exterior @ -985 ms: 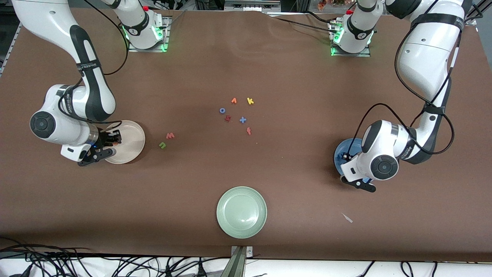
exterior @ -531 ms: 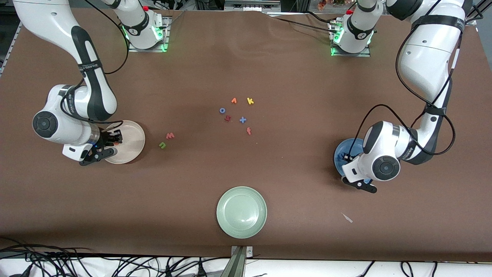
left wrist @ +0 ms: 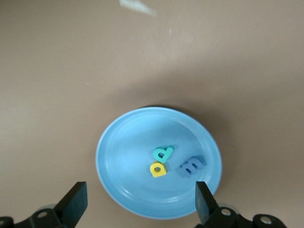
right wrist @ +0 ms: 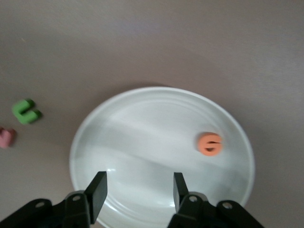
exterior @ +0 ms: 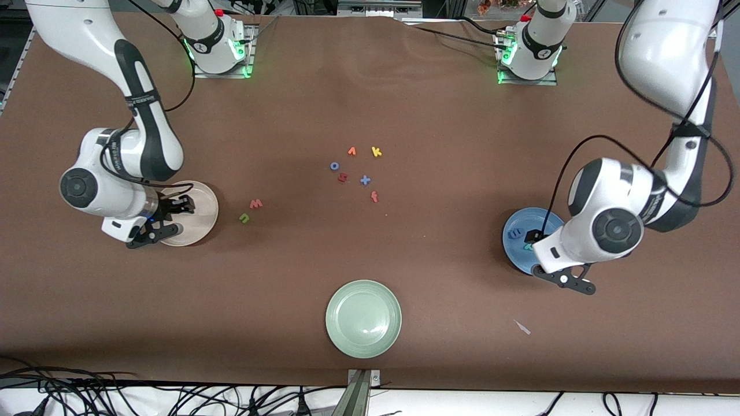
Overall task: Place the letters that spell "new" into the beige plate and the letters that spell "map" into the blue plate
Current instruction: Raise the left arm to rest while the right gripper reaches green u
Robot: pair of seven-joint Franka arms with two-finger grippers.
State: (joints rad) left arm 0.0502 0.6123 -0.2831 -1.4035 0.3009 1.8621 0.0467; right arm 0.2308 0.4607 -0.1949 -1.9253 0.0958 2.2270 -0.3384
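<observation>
Blue plate (exterior: 517,228), right of frame: m (left wrist: 191,165), a (left wrist: 158,169), p (left wrist: 163,153) all in; left gripper (left wrist: 137,203) above it, released wide, empty. Beige plate (exterior: 205,202), left of frame: only the e (right wrist: 210,144) in; right gripper (right wrist: 137,189) over it, parted, empty. Judged next: right arm fetches n (exterior: 244,218) or w (exterior: 256,203), just centre-ward of that plate.

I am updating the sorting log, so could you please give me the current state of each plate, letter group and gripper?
blue plate: holds m, a, p.
beige plate: holds only the orange e.
green n, pink-red w: on the table beside the beige plate.
left gripper: open over the blue plate.
right gripper: open over the beige plate.
</observation>
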